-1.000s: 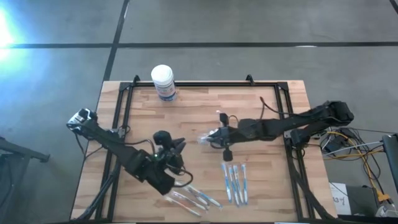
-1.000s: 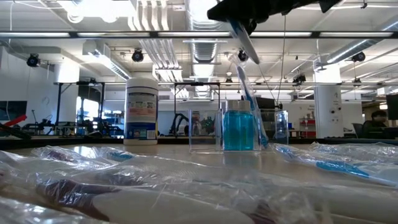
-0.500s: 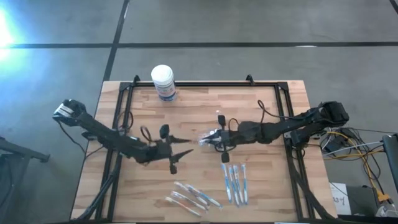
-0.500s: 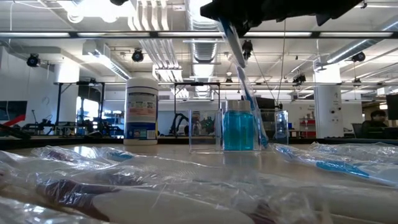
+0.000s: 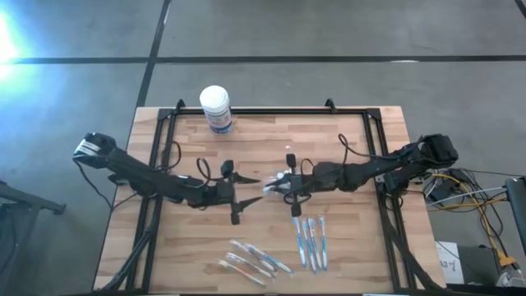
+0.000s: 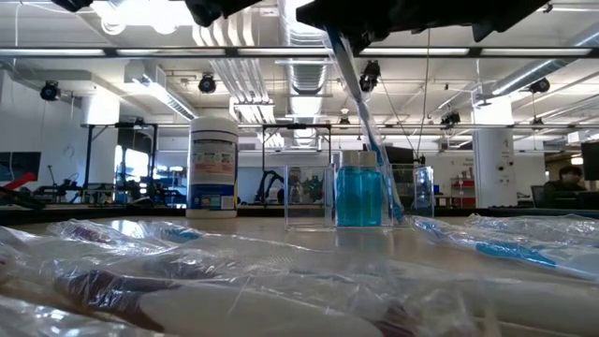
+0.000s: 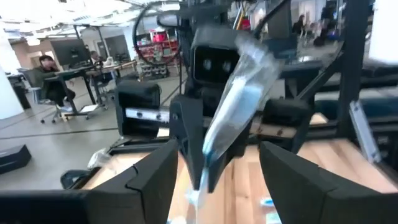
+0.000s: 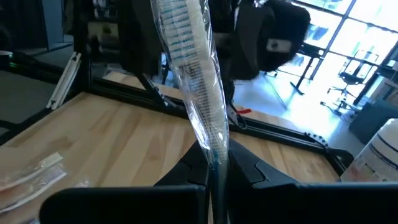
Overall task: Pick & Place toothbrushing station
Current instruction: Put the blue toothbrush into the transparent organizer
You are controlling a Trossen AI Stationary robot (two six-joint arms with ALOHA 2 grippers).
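Clear station waited while a wrapped brush hung over it.
It stood with a wrapped brush already in it on the tabletop near the middle, a blue cup just beside it and a white tub off toward the far edge. The right gripper was clamped on the brush above the station; the left gripper faced it, fingers spread wide and holding nothing. This looked like a handover; next, the left gripper probably needed to close on the brush so the right could let go.
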